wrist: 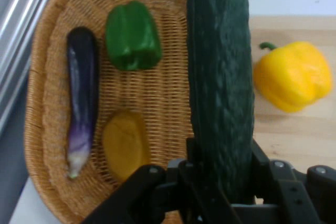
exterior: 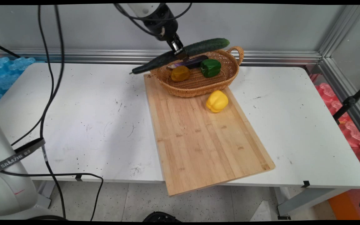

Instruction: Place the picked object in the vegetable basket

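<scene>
White table point(exterior: 89, 109) below, end effector point(exterior: 180, 52) grips cucumber point(exterior: 180, 54) over basket point(exterior: 198, 84), partly hiding eggplant point(exterior: 189, 63).

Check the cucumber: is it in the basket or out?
Out. The gripper is shut on the cucumber and holds it in the air, slanted above the basket, clear of the eggplant and green pepper inside.

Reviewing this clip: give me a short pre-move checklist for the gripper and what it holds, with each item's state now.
1. Grip: gripper shut on cucumber: ok.
2. Cucumber lifted off the table: ok.
3. Cucumber level: not ok, tilted, left end low.
4. Space in basket: eggplant, green pepper and orange piece occupy it; cannot tell.
5. Yellow pepper on cutting board, outside basket: ok.
</scene>
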Tool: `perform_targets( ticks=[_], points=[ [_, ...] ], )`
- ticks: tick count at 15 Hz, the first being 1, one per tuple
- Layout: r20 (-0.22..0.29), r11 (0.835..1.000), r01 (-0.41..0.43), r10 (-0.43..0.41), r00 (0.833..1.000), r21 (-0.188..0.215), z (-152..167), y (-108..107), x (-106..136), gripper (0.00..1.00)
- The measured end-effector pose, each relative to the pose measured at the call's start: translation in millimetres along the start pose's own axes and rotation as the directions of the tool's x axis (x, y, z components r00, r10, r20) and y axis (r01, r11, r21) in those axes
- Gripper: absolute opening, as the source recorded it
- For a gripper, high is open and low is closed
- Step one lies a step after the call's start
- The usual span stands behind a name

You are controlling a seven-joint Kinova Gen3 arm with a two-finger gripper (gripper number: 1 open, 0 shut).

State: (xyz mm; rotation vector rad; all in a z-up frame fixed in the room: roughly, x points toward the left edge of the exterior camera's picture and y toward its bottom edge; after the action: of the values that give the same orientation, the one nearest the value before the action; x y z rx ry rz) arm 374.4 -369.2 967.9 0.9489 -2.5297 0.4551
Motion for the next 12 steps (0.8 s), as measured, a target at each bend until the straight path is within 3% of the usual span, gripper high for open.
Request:
perform_targets(
  ticks=[5,12],
  points=[
    [0.045,1.0,-0.014,0.013,0.999,0.028,34.6,-19.4,18.5,0.0],
    [0.113,0.999,-0.03,0.026,0.993,0.031,93.1,-30.0,47.2,0.0]
  ],
)
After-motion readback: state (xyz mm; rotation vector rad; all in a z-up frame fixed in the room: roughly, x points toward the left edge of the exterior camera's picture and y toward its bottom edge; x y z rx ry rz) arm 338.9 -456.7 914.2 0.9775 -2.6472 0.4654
